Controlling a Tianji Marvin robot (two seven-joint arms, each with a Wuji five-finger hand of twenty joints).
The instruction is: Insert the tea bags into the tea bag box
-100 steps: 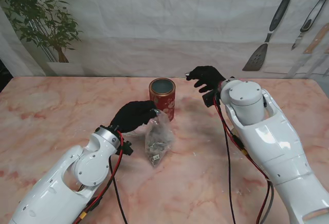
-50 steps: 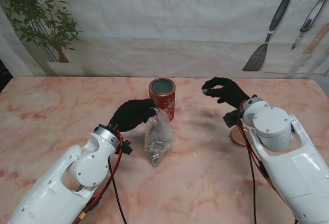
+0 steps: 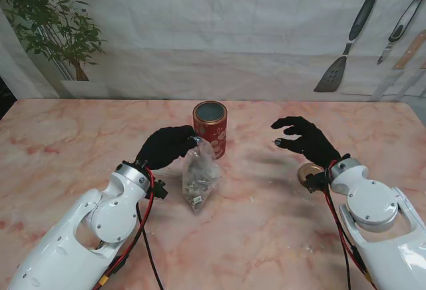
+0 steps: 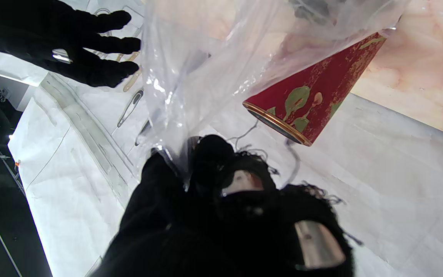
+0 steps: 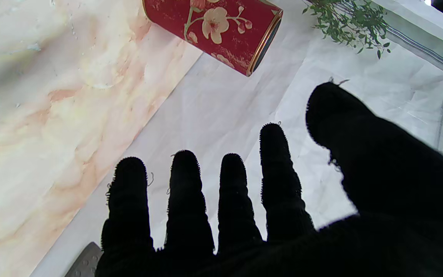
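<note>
A red cylindrical tea box (image 3: pixel 210 128) with flower print stands open-topped at the table's middle; it also shows as the tea box (image 4: pixel 310 104) and the tea box (image 5: pixel 221 30) in the wrist views. My left hand (image 3: pixel 166 145) is shut on the top of a clear plastic bag (image 3: pixel 199 175) of tea bags, which hangs just in front of the box; the bag (image 4: pixel 214 65) fills the left wrist view. My right hand (image 3: pixel 304 139) hovers open to the right of the box, fingers (image 5: pixel 185 192) spread and empty.
A round lid (image 3: pixel 310 173) lies on the marble table (image 3: pixel 253 223) beside my right wrist. A plant (image 3: pixel 56 27) is pictured on the backdrop at the left. Kitchen utensils (image 3: pixel 346 50) are pictured on the backdrop at the right.
My right hand has pulled back from beside the box toward me and to the right, opening its fingers. The lid came into view. The left hand shifted slightly left with the bag.
</note>
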